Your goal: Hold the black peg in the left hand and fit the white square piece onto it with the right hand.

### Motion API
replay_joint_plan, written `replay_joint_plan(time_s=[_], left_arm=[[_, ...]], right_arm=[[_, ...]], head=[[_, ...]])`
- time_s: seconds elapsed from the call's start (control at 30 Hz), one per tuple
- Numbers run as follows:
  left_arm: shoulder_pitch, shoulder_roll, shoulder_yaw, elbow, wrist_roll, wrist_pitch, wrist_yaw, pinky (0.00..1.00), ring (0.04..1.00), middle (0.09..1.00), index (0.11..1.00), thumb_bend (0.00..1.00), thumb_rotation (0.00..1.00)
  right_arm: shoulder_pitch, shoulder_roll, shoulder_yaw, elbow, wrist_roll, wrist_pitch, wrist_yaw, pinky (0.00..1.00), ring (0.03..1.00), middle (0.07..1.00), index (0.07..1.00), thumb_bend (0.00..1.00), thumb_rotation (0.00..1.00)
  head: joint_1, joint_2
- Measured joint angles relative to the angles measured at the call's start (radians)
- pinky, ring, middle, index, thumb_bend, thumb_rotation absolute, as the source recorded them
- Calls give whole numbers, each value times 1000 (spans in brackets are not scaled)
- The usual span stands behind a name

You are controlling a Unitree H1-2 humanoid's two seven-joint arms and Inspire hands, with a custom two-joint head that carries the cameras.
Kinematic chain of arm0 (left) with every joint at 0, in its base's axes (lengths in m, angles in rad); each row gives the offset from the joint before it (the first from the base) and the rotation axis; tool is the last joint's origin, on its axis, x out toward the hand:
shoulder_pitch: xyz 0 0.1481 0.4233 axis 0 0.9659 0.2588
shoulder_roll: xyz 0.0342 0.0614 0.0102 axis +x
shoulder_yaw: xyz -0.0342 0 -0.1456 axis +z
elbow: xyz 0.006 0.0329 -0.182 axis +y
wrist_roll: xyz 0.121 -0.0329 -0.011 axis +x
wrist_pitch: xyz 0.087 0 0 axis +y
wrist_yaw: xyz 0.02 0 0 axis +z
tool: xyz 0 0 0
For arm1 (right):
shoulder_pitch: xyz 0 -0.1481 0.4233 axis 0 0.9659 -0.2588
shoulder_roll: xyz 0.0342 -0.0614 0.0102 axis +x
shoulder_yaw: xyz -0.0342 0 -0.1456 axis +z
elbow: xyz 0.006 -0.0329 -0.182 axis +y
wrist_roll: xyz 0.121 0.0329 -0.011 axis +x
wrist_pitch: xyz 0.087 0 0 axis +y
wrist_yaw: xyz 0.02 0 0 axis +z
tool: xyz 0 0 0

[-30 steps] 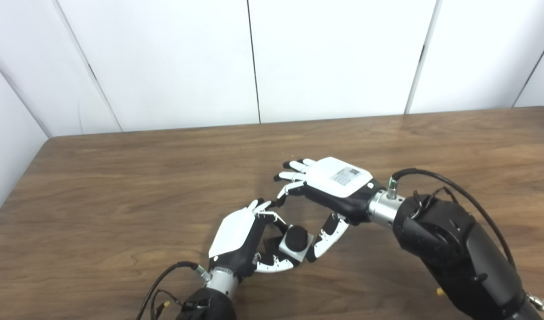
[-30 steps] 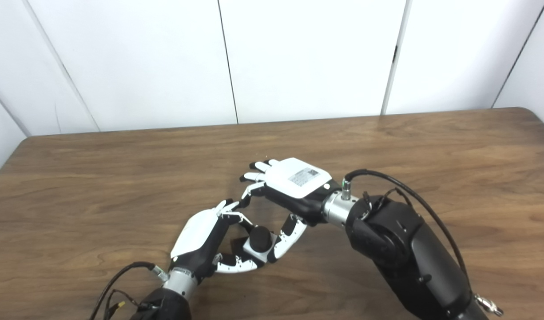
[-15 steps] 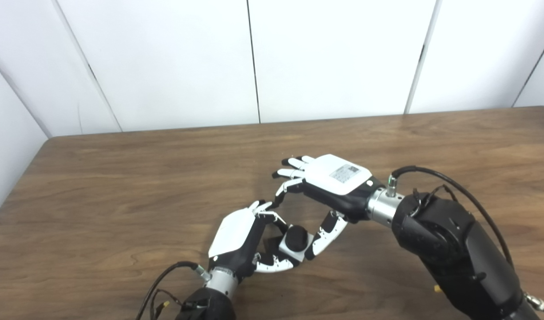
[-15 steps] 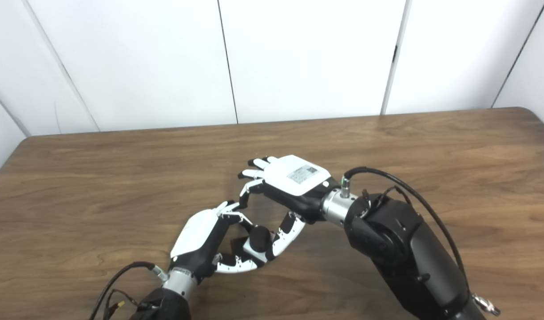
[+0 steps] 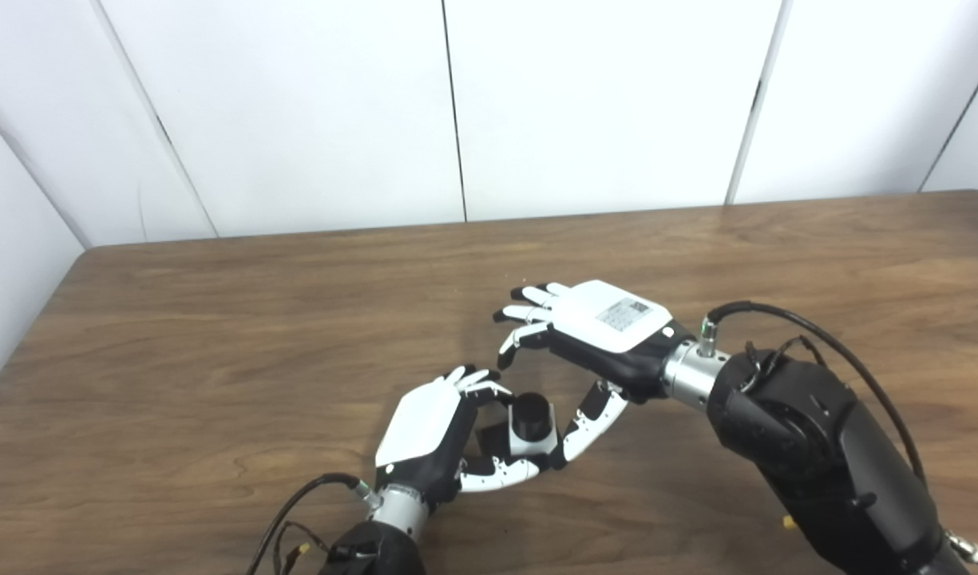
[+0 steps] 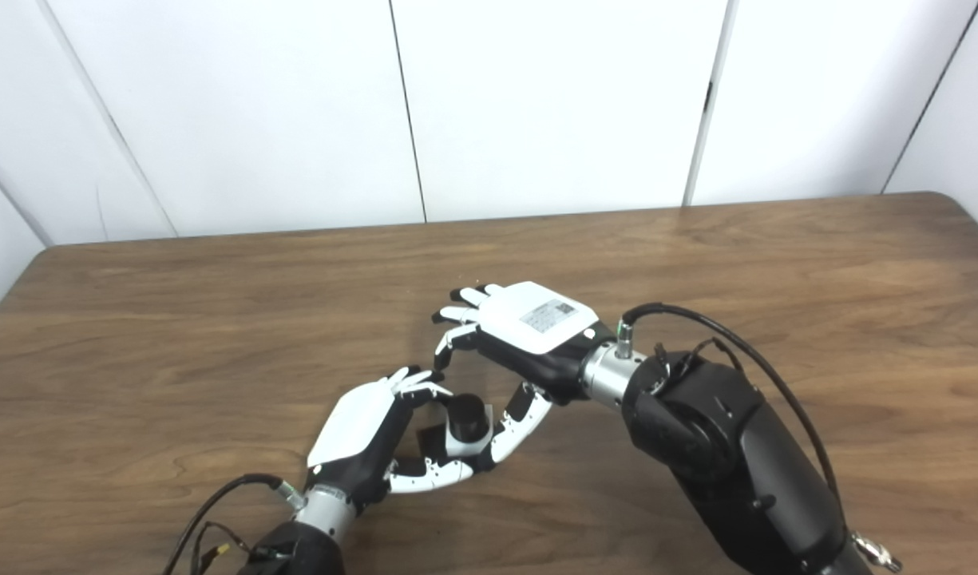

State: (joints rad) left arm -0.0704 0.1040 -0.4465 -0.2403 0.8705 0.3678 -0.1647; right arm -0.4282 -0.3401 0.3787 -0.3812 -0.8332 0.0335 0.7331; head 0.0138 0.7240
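My left hand (image 5: 426, 422) is part open around the black peg (image 5: 532, 413), near the table's front middle. The peg's round black top stands up between the left fingers and thumb. The white square piece (image 5: 522, 436) sits around the peg below that top, and a dark base part shows to its left. My right hand (image 5: 604, 326) hovers just behind and to the right, open, palm down, fingers spread. Its thumb (image 5: 586, 418) reaches down beside the white piece's right side; I cannot tell if it touches. The same peg (image 6: 466, 414) shows in the right eye view.
The brown wooden table (image 5: 217, 319) fills the view, with white wall panels behind its far edge. Black cables run from both wrists. The bulky right forearm (image 5: 816, 447) covers the front right of the table.
The peg with the white piece now stands more upright. The right hand's fingers have come apart from the left fingers; it has otherwise barely moved.
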Motion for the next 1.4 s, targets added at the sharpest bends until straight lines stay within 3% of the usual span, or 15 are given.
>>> replay_joint_plan(time_s=[0.27, 0.47, 0.87, 1.17, 1.4], left_arm=[[0, 2, 3, -12, 10, 5, -16, 937, 956, 890, 714, 790, 458], [3, 8, 17, -47, 7, 16, -68, 943, 959, 894, 720, 799, 423], [0, 60, 46, -120, 23, 44, -198, 920, 942, 896, 754, 843, 457], [-1, 71, 83, -144, 22, 44, -233, 917, 946, 905, 769, 849, 457], [1, 91, 122, -147, 9, 35, -238, 899, 942, 913, 817, 886, 541]], right_arm=[[-1, 0, -2, 1, 0, -1, -1, 1000, 1000, 933, 734, 933, 392], [-3, 0, -9, 3, -2, -1, -4, 1000, 1000, 933, 736, 931, 389], [-7, -6, -32, 11, 8, -1, -9, 1000, 1000, 936, 748, 929, 395], [-8, -25, -47, 14, 12, 0, -9, 1000, 1000, 939, 757, 930, 401], [3, -33, -60, 9, 12, 20, -5, 1000, 1000, 954, 783, 955, 410]], head=[[5, -9], [6, -12], [14, -17], [15, -21], [14, -20]])
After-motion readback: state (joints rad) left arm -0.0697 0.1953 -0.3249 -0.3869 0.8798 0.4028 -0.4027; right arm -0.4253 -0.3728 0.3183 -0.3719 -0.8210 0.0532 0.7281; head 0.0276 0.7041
